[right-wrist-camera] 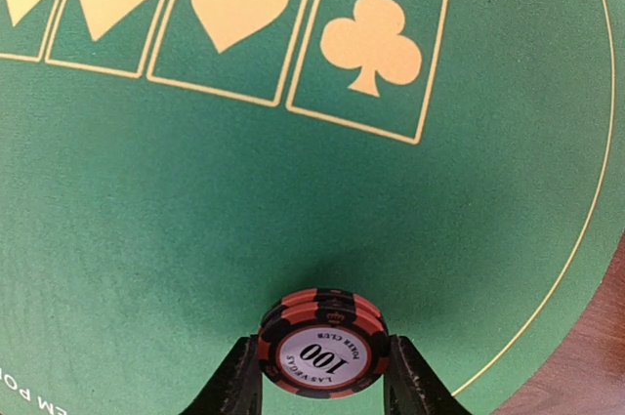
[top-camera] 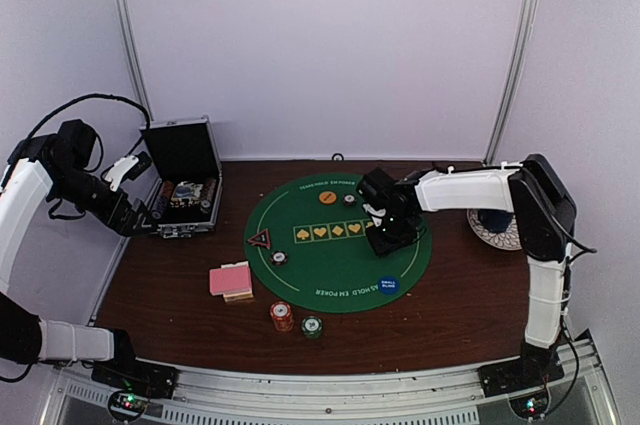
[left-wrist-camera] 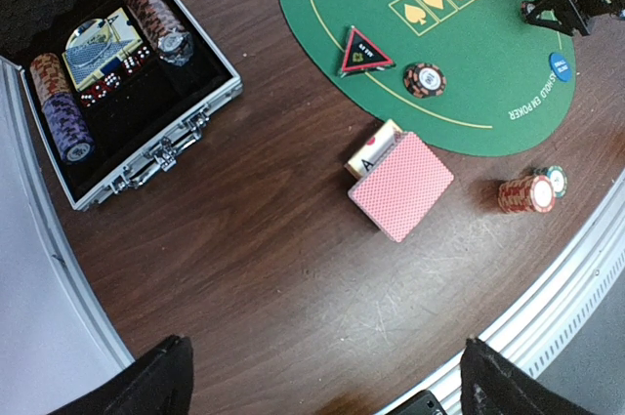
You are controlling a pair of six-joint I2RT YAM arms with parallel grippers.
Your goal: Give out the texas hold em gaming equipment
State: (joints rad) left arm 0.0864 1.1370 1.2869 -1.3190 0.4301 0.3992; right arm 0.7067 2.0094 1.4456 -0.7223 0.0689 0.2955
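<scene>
1. Over the green mat (top-camera: pixel 340 245), toward its right rim and just on the near side of its printed club box (right-wrist-camera: pixel 369 49), your right hand (right-wrist-camera: pixel 322 376) pinches a short stack of orange-and-black chips (right-wrist-camera: pixel 323 341) by the edges. The jaws are partly closed on it and the chip faces are level.
2. The step in hand looks like setting this stack down on the mat. A dark shadow lies right under it, so it is low, but I cannot tell whether the bottom chip touches the felt.
3. Lower straight down and keep the stack flat until the bottom chip rests on the mat. A release from above would likely scatter or roll the chips.
4. Then part the fingers only a little, both sides evenly, and lift straight up so neither pad drags the top chip.
5. Your left hand (left-wrist-camera: pixel 327 381) is spread wide and holds nothing. It hangs off the mat's left side over the bare counter (top-camera: pixel 170 285), near the open case (left-wrist-camera: pixel 156 156). Leave it parked there.
6. The other pieces:
   - the red triangle (left-wrist-camera: pixel 364 52) and a single chip (left-wrist-camera: pixel 424 79) sit on the mat's left part
   - the blue disc (top-camera: pixel 388 285) lies on its near-right part
   - the pink-backed cards (left-wrist-camera: pixel 400 184) lie off its near-left edge
   - an orange stack (left-wrist-camera: pixel 525 194) and a green chip (left-wrist-camera: pixel 556 179) stand just off its near edge
</scene>
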